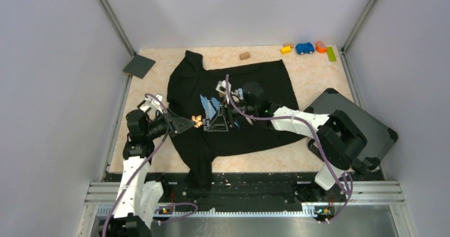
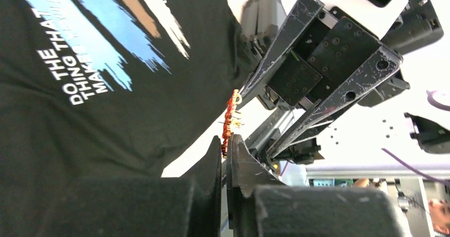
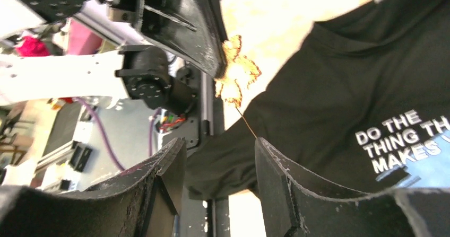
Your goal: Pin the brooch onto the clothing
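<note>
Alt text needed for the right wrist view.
The left end effector grips an orange brooch by its edge, its thin pin pointing down toward the open right end effector. A black T-shirt with white text lies to the right.

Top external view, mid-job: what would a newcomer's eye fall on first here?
The tiny orange-red brooch, pinched in the left end effector at the left part of the black T-shirt, which lies spread across the table's centre. Next comes the right end effector, open, close beside the brooch over the shirt's print. Bright toys sit along the far right edge.
</note>
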Controlling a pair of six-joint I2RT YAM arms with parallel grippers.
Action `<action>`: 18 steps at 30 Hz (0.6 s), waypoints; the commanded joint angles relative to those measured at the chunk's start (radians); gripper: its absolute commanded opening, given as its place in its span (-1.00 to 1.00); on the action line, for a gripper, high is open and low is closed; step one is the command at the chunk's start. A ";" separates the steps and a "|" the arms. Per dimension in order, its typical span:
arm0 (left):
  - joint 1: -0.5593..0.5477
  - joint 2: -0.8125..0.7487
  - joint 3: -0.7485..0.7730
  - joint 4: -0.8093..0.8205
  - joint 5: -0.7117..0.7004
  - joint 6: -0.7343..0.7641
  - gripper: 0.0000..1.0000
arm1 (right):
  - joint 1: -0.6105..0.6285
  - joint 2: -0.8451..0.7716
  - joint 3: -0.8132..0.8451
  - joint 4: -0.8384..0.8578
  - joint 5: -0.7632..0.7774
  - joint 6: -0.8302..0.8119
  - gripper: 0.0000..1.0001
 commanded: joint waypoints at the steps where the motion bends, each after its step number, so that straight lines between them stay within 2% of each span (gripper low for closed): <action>1: 0.001 -0.026 0.001 0.091 0.134 -0.009 -1.00 | -0.003 0.005 0.037 0.151 -0.164 0.061 0.04; 6: 0.000 -0.030 0.001 0.085 0.170 0.005 -1.00 | -0.001 0.037 0.052 0.231 -0.226 0.115 0.04; 13: 0.000 -0.027 0.013 0.080 0.215 0.020 -1.00 | 0.027 0.096 0.129 0.132 -0.263 0.049 0.04; 18: 0.000 -0.038 0.007 0.058 0.146 0.032 -1.00 | 0.045 0.104 0.140 0.088 -0.301 0.040 0.04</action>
